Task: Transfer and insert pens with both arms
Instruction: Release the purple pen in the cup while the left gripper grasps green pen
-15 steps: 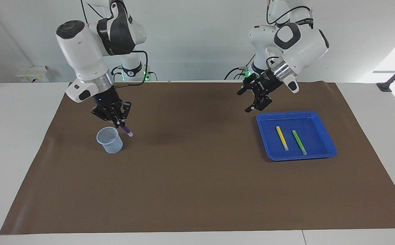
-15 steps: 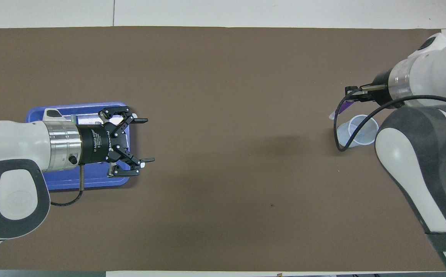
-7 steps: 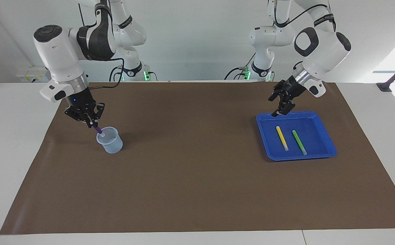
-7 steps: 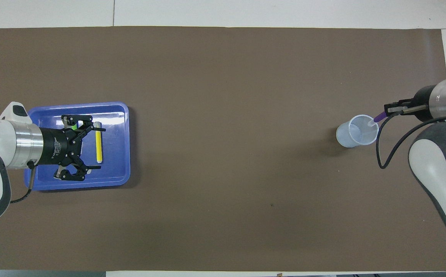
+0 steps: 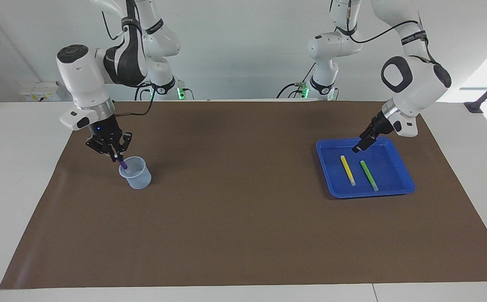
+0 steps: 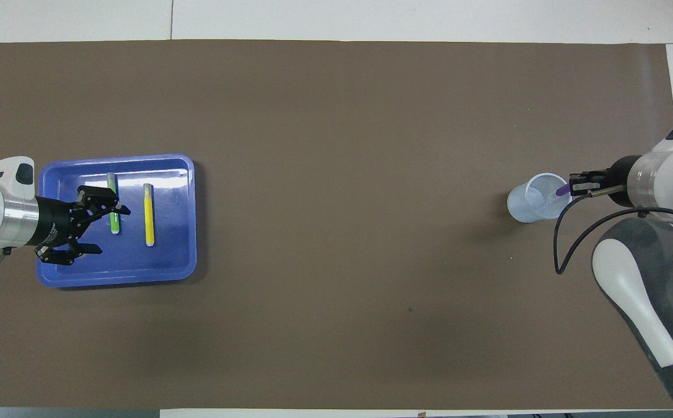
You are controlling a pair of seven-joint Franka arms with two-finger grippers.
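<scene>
My right end effector (image 5: 116, 156) is clamped on the purple pen (image 5: 122, 164), whose lower tip already dips inside the rim of the clear cup (image 5: 135, 172) at the right arm's end of the desk (image 5: 243, 235). The pen tilts, its pale end down in the cup and its upper end toward the arm. Letting go should drop it in, I judge; the cup looks light and could tip if nudged.

My left end effector (image 6: 87, 223) hangs with its jaws wide over the blue tray (image 6: 188, 232) at the left arm's end. The green pen (image 6: 113, 203) lies just under its fingers, and the yellow pen (image 6: 148, 215) lies beside the green one, toward the middle of the desk. Both long axes run near-to-far from the robots, parallel and a little apart, so I reckon the jaws should close across the green pen's width. The tray wall is close by that pen, so room is tight there; the brown mat (image 6: 342, 278) between tray and cup is open for the carry.
</scene>
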